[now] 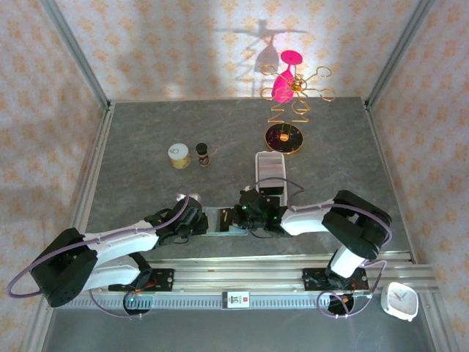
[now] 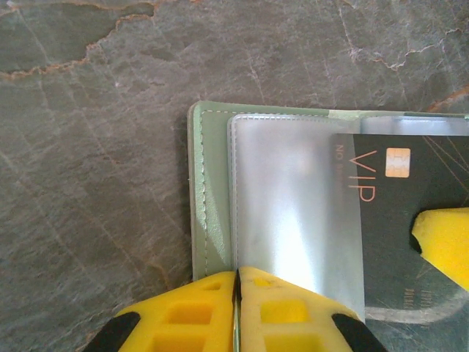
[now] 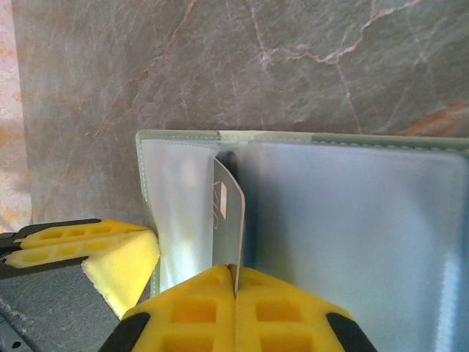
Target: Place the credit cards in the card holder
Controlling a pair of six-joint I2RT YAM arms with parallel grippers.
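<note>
Left wrist view: the holder (image 2: 199, 220) is laid open on the worktop (image 2: 95, 183). Its clear sleeve (image 2: 293, 220) is pinched at the near edge by the left claw (image 2: 236, 282), which is clenched on it. By that grip the holder is judged to be steadied against sliding and the pocket mouth lifted while a card is fed in.

A dark card (image 2: 418, 183) marked VIP is seen with its leading end tucked under the sleeve and the rest outside. From the right wrist, what is taken to be the same card is seen nearly edge-on. It is grasped at its rear end by the right claw (image 3: 234, 275), so that it can be pushed lengthwise.

A stretch of empty sleeve is left ahead of the card before the holder's stitched border is met, so travel is judged to remain. Bare worktop is seen beyond the holder's far edge. The two claws are set close together over the holder and the margin between their fingers is narrow. A slow, straight push is called for. Other cards cannot be made out.
</note>
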